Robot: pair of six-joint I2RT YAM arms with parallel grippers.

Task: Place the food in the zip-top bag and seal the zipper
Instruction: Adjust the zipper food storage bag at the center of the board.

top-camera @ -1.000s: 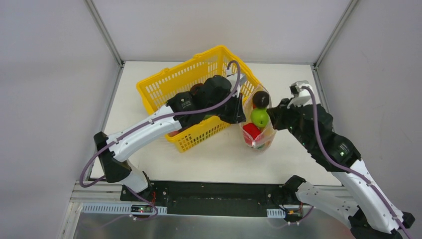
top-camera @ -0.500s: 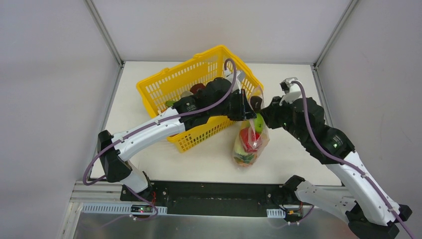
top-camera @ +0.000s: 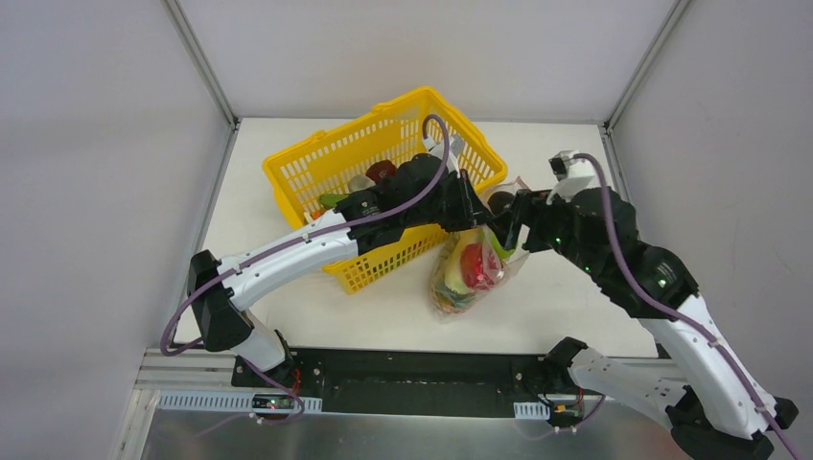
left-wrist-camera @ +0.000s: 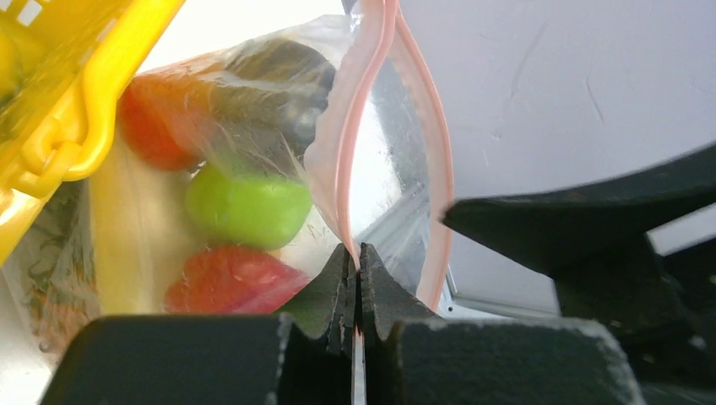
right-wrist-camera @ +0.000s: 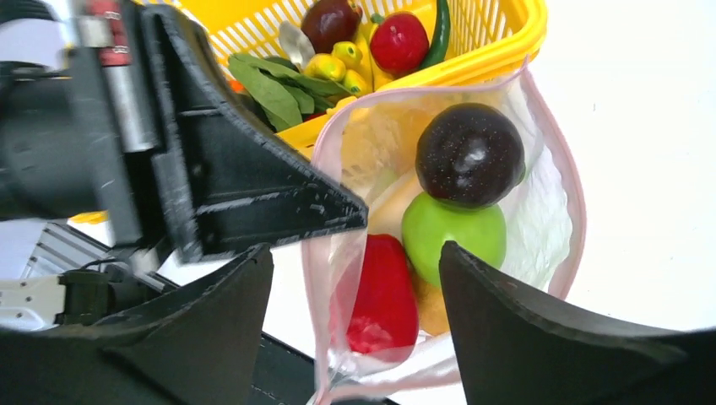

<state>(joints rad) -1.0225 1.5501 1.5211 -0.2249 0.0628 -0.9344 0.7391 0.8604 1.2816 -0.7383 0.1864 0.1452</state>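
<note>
Left hand [left-wrist-camera: 356,253] has its fingers pressed together on the zipper [left-wrist-camera: 342,143], pinching one pinkish strip partway along its length. The zip-top bag [top-camera: 468,270] hangs from that grip just beside the near right corner of the yellow basket [top-camera: 316,163], slanting down toward the counter [top-camera: 403,307]. Whether its lower end rests on the counter I cannot tell. The bag's mouth gapes, its two strips bowed apart. Inside, a dark round fruit [right-wrist-camera: 469,154] sits on top, a green apple [right-wrist-camera: 453,232] is just under it, and a red piece [right-wrist-camera: 384,291] is lower down. The right hand [right-wrist-camera: 355,253] faces the mouth with its fingers spread wide, gripping nothing. More food [right-wrist-camera: 397,38] lies in the basket.
</note>
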